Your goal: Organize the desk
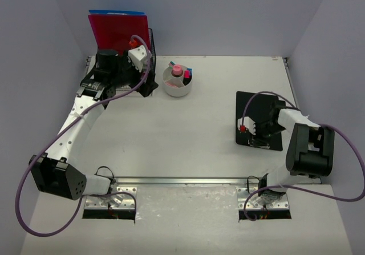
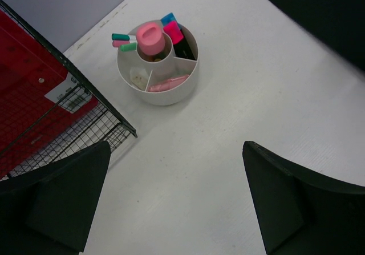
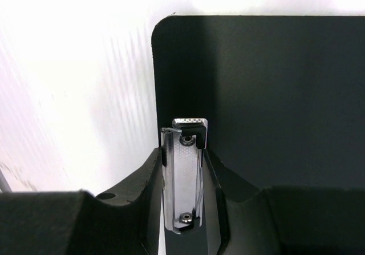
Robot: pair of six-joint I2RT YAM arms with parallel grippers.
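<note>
1. Top external view: the surface [image 1: 188,146] is a wide off-white rectangle enclosed by pale lavender walls [image 1: 228,15], with a silver rail [image 1: 188,181] along its near edge. Most of it lies bare. The left arm [image 1: 74,124] reaches to the far-left corner, beside a black wire file rack [image 1: 151,41] holding a red folder [image 1: 117,29]. A round white desk organizer [image 1: 178,86] stands just right of the rack. The right arm [image 1: 302,146] bends over a black clipboard [image 1: 248,104] lying flat on the right side.

2. Left wrist view: the left fingers [image 2: 57,198] stand spread wide with nothing between them, hanging above bare surface. The rack is to one side and the organizer, with its pink bottle and coloured markers, is ahead. This arm seems to be idle for now.

3. Right wrist view: the right fingers [image 3: 137,198] have the clipboard's metal clip [image 3: 183,175] between them, one against each long side, apparently pinching it. The board lies flat on the surface.

4. Step in hand, as I judge it: taking hold of the clipboard by its clip, probably to file it in the rack. The next move calls for a firm squeeze and then a level lift, because a board held at one end would tend to swing or slip.
</note>
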